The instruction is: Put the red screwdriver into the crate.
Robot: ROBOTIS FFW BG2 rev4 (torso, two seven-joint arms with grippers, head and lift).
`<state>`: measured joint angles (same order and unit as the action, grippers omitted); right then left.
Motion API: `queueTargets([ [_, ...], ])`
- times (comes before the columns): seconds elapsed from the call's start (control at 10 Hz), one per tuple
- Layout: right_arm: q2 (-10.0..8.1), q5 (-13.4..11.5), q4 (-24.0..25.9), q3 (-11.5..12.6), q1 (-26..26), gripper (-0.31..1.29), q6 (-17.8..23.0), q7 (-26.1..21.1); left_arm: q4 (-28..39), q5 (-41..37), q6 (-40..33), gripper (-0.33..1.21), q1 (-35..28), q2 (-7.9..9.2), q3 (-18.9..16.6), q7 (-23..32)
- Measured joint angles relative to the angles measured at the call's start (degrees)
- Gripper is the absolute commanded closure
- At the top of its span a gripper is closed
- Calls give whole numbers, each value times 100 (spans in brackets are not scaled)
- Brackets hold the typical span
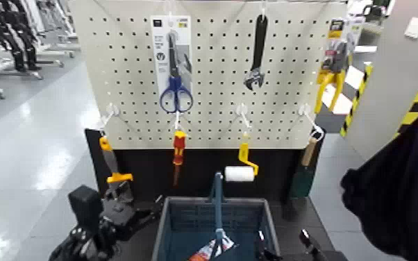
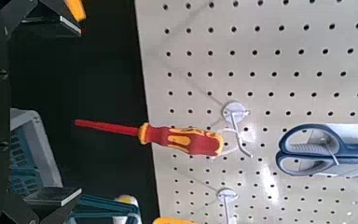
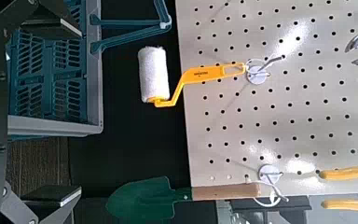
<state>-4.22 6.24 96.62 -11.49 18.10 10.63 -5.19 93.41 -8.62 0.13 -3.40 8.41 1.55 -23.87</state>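
The red screwdriver (image 1: 178, 148) hangs shaft-down from a hook at the lower middle of the white pegboard (image 1: 212, 62). In the left wrist view the red screwdriver (image 2: 172, 138) shows its red and yellow handle against the board. My left gripper (image 2: 54, 107) faces it from a distance, open and empty. The left arm (image 1: 92, 223) sits low, left of the crate. The blue-grey crate (image 1: 177, 225) with its tall blue handle (image 1: 216, 201) stands below the screwdriver. My right gripper (image 3: 37, 105) is open and empty near the crate (image 3: 56, 79).
A yellow-handled paint roller (image 1: 241, 166) and a green trowel (image 3: 149, 201) hang to the screwdriver's right, and an orange-handled scraper (image 1: 112, 166) to its left. Blue scissors (image 1: 176, 94), a wrench (image 1: 257, 55) and pliers (image 1: 333, 66) hang higher. A packaged item (image 1: 212, 248) lies in the crate.
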Motion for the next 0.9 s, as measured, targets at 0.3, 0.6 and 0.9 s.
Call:
queueTargets([
  [0.3,0,9,-11,-10,-11,13,17,0,-373,-104,259,11,669,188,207,-424],
  [0.6,0,16,-18,-22,-25,13,-2,0,-742,-199,374,11,1233,263,375,-716],
  [0.9,7,18,-20,-43,-38,13,-9,-1,-1130,-303,388,11,1769,293,617,-951],
])
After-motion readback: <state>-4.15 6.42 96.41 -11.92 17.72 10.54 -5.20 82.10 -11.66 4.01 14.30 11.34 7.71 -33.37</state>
